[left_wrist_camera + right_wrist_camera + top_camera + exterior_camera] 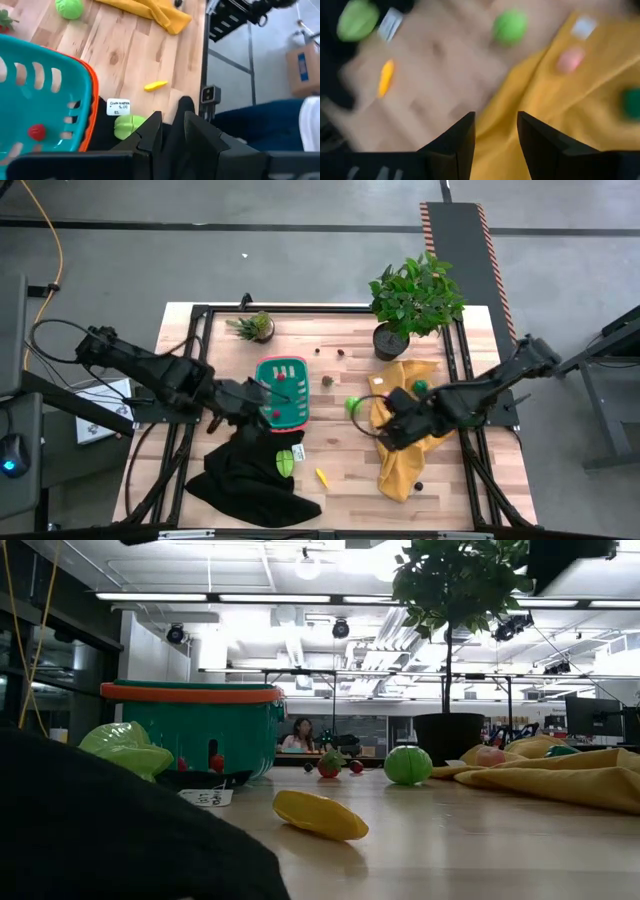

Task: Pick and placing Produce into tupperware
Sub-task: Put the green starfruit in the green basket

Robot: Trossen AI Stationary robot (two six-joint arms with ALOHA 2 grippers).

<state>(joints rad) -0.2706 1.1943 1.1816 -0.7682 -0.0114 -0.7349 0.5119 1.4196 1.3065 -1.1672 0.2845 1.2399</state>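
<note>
The tupperware, a teal basket with a red rim (281, 390), stands mid-table and holds two red pieces (36, 132). Produce lies loose: a green ball (352, 405), a yellow piece (322, 476), a yellow-green piece (286, 460) on the black cloth (250, 480), and pink (570, 59) and green (421, 387) pieces on the yellow cloth (405, 455). My left gripper (258, 402) hangs at the basket's near left corner, open by a narrow gap, with nothing seen between its fingers. My right gripper (495, 130) hangs open above the yellow cloth's left edge, empty.
A large potted plant (412, 305) stands at the far right and a small one (257, 327) at the far left. Tiny dark pieces (328, 352) lie behind the basket. A white tag (118, 107) lies beside the yellow-green piece. Bare wood shows between the two cloths.
</note>
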